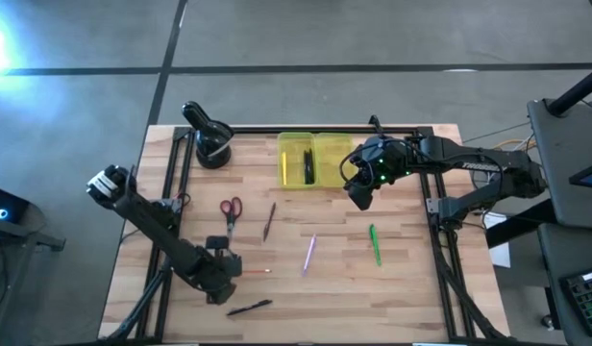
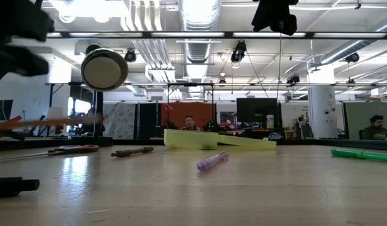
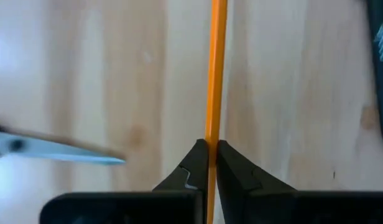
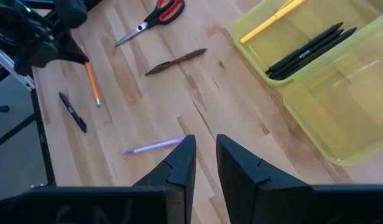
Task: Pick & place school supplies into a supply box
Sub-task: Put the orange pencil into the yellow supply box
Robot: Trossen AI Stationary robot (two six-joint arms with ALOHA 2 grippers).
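The left gripper [image 1: 226, 272] is sitting low over the table's [image 1: 411, 288] near left part, its fingers [image 3: 198, 163] pressed together on an orange pencil [image 3: 214, 68] that is running straight out between them. In the right wrist view that pencil [image 4: 92, 84] is showing lifted at the gripped end. A black pen [image 1: 250, 308] is lying just beside this gripper, nearer the front edge.

The right gripper [image 1: 359, 197] is hovering by the box's [image 1: 315, 160] right side, its fingers [image 4: 179, 165] standing slightly apart and gripping nothing. White lettering is showing on the right arm, too small to read.

The yellow box is lying open toward the table's back edge; its left half is holding black pens [image 4: 309, 50] and a yellow pencil [image 4: 272, 20], while the right half is looking bare. Writing on one black pen cannot be read.

Out on the table, red scissors [image 1: 230, 211], a brown pen [image 1: 269, 220], a purple pen [image 1: 309, 254] and a green pen [image 1: 375, 244] are lying apart from one another. A black lamp [image 1: 211, 144] is standing at the back left.
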